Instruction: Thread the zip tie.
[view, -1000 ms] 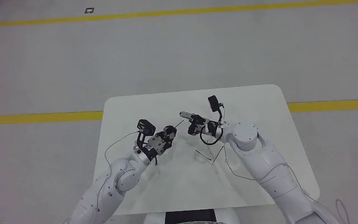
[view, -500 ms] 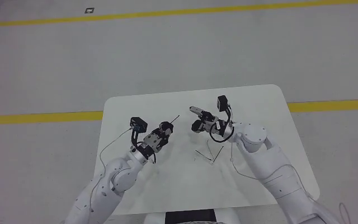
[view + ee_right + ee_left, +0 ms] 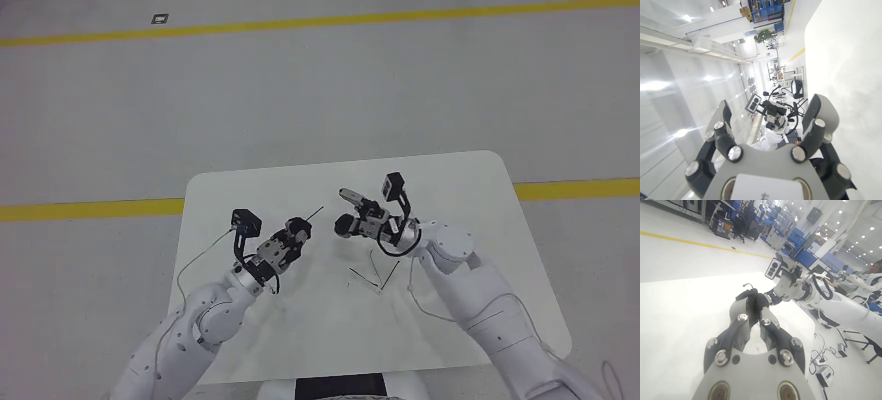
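Observation:
A thin black zip tie (image 3: 313, 213) is pinched in my left gripper (image 3: 297, 229), which is shut on it above the middle of the white table (image 3: 450, 190). Its free end (image 3: 748, 285) curls out past the fingertips and points toward the right arm. My right gripper (image 3: 344, 210) hangs a short way to the right of that end, apart from it. It is open, and nothing is held between its fingers (image 3: 726, 113). In the right wrist view the left arm's wrist (image 3: 775, 115) shows through the gap of the right gripper (image 3: 770, 111).
Two or three loose zip ties (image 3: 367, 277) lie crossed on the table, just in front of the right forearm. Thin cables run along both arms. A yellow floor line (image 3: 90, 209) passes behind the table.
A second ago the two grippers were close together at the tie's free end. They have since risen a little, with only a slight shift sideways. Little moved in the last half second.

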Robot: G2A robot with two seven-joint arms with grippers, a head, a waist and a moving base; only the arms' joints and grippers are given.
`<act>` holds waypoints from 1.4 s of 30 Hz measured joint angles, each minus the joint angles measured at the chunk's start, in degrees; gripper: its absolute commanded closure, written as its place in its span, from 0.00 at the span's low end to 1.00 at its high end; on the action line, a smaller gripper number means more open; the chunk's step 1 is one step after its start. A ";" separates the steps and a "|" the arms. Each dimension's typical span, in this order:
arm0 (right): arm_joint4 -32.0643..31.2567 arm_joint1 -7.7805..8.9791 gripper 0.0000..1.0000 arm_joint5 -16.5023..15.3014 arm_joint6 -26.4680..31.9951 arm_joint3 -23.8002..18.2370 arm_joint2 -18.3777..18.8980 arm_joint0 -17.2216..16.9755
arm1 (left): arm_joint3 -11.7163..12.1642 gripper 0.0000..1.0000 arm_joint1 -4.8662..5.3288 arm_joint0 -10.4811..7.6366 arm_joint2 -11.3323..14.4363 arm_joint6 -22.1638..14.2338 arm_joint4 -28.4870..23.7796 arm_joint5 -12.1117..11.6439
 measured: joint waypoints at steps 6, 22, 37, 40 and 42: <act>5.13 -1.16 0.00 -3.80 2.98 7.22 -2.55 2.66 | -0.19 1.00 0.74 -0.69 1.01 0.66 -1.40 0.00; 18.10 -4.50 0.59 -10.97 10.00 19.83 -6.96 7.07 | 0.32 1.00 2.30 -2.38 3.70 2.31 -2.73 0.00; 22.32 -6.22 0.69 -10.94 12.78 25.19 -8.05 8.87 | 0.87 1.00 3.20 -3.53 5.63 3.52 -3.28 0.00; 22.54 -6.45 0.72 -10.80 12.76 25.87 -8.10 9.10 | 0.96 1.00 3.33 -3.74 5.94 3.74 -3.41 0.00; 22.65 -6.58 0.74 -10.69 12.71 26.22 -8.10 9.19 | 1.04 1.00 3.41 -3.85 6.09 3.84 -3.47 0.00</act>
